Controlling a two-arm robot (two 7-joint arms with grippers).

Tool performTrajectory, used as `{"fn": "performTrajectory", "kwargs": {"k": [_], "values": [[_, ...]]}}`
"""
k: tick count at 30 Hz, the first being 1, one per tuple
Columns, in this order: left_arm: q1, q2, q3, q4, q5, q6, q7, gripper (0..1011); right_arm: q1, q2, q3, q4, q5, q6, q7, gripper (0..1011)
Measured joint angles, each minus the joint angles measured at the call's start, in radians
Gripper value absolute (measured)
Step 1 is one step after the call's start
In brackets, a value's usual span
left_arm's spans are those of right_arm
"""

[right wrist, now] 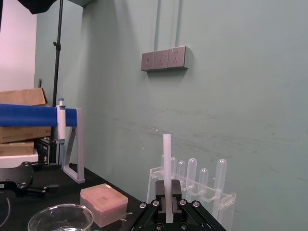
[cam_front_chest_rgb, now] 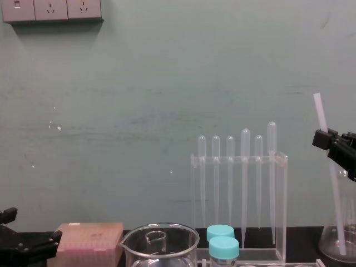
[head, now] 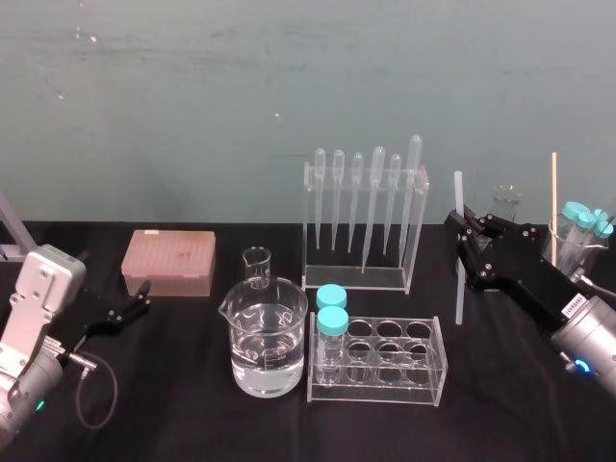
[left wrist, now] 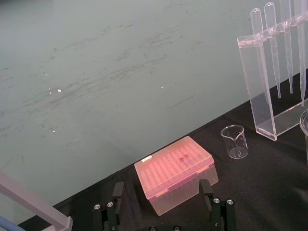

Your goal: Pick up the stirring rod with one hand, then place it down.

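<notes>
Stirring rod upright between right gripper fingers

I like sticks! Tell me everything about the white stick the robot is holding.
The stirring rod is a long, thin, straight stick, milky white and slightly see-through, equally thick all along, with blunt ends. It stands almost upright, right of the pipette rack. The right hand pinches its upper part. I cannot tell whether its lower end rests on anything.

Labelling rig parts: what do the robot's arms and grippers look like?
Left gripper: black and angular, silver-grey wrist block, green light, thin black cable looping out. Right gripper: black boxy body with a white label, silver round wrist, blue light.
</notes>
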Motion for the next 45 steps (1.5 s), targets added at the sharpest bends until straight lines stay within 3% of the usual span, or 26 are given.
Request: {"fn": "performTrajectory", "kwargs": {"k": [29, 39, 45], "values": [[0.0, 0.0, 0.0, 0.0, 0.0, 0.0, 0.0, 1000, 0.0, -0.001, 0.002, 0.0, 0.0, 0.0, 0.002, 68], [0.0, 0.0, 0.0, 0.0, 0.0, 0.0, 0.0, 1000, 0.001, -0.01, 0.018, -0.006, 0.035, -0.009, 0.097, 68], [0.0, 0.0, 0.0, 0.0, 0.0, 0.0, 0.0, 1000, 0.013, -0.011, -0.006, 0.004, 0.045, 0.006, 0.146, 68]]}}
